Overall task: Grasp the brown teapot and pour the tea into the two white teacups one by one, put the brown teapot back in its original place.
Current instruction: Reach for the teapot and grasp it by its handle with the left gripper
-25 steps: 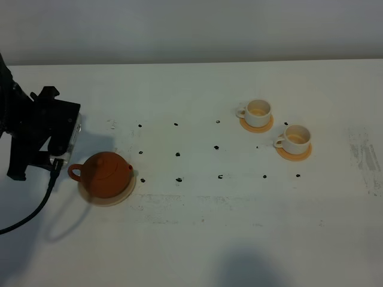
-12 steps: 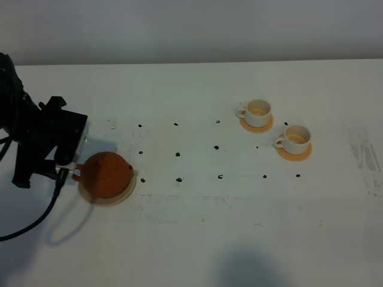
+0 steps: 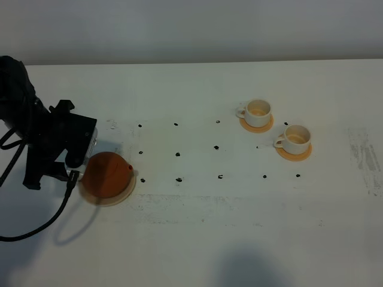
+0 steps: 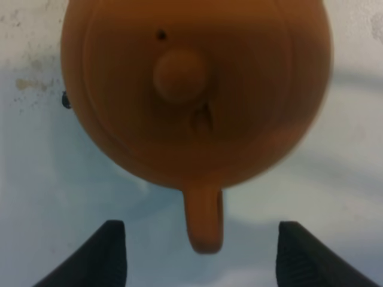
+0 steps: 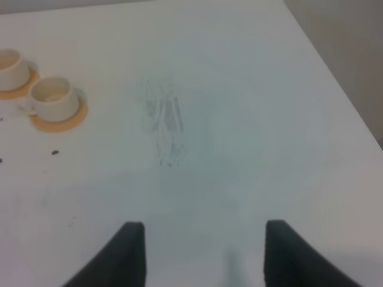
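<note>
Jaws of the left gripper (image 4: 202, 258) stand wide apart and empty. The loop handle of the brown teapot (image 4: 194, 89) points into the gap, touching neither finger. The teapot sits on its pale tan coaster (image 3: 122, 194) at the table's (image 3: 197, 239) 8 o'clock. The far teacup (image 3: 258, 111) and near teacup (image 3: 297, 137) sit on orange coasters (image 3: 294, 154) toward 2 o'clock, well apart from the teapot. The right gripper (image 5: 206, 251) is likewise spread and holds nothing.
</note>
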Robot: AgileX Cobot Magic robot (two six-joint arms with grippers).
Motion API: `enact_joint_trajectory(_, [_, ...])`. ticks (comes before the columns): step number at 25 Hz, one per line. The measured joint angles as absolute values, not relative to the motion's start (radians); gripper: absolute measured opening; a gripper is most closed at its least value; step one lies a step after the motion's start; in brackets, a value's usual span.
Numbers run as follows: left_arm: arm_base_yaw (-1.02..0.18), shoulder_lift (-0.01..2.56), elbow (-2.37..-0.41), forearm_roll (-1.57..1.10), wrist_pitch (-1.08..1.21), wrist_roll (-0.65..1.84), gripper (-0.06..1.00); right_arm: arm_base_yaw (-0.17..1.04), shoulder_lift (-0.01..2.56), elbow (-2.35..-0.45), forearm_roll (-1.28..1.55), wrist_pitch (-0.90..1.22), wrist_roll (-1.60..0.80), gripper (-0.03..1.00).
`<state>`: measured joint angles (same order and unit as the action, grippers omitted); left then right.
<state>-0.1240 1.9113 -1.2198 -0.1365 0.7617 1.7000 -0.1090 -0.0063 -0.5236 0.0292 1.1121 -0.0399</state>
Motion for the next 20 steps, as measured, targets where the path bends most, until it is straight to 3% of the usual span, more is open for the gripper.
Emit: enact_joint_trajectory(20, [-0.143, 1.934, -1.220, -0.102, 0.755, 1.664, 0.46, -0.109, -0.006, -0.524, 0.029, 1.112, -0.040, 0.44])
